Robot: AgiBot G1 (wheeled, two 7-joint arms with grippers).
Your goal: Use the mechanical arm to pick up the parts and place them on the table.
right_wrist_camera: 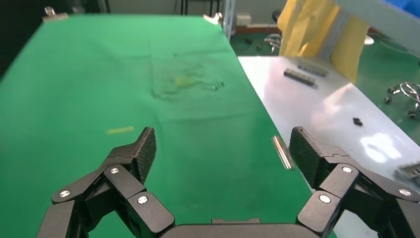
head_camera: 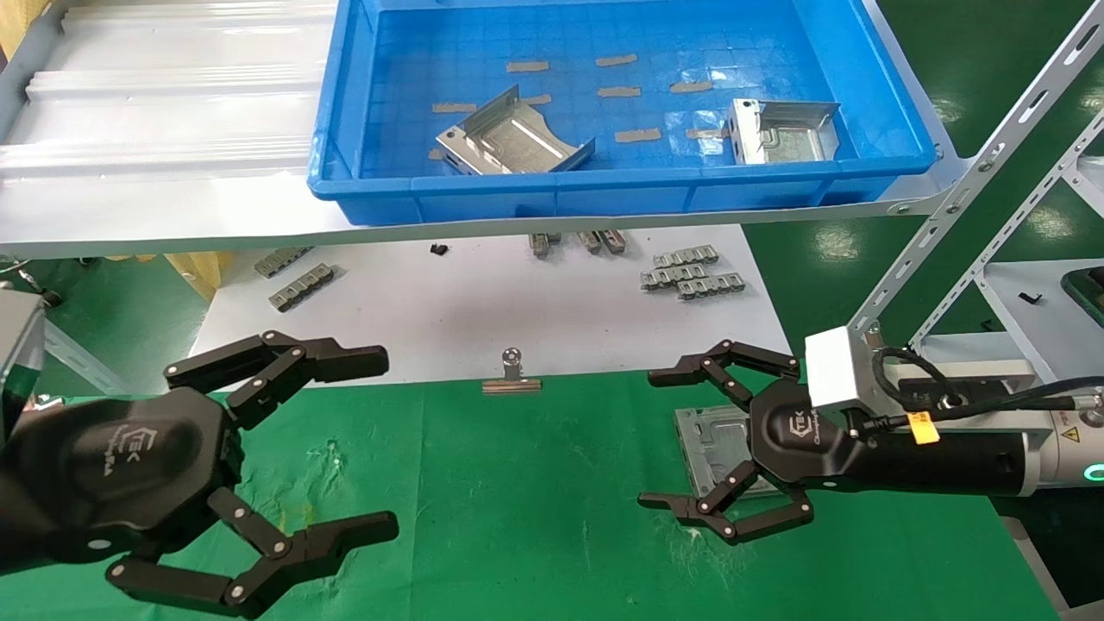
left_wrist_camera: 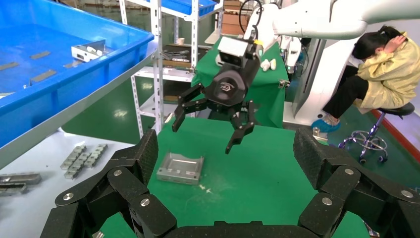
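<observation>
While one part lay near the table's right edge, apparently released, both the right gripper and left gripper hung spread.

Two black grippers, hexagonal palms with white logo, jointed linkage fingers with silver rivets, textured pads. Right gripper: silver block wrist, black cable, yellow tag, black forearm, white section with green light ring. Left gripper: same build, black.
</observation>
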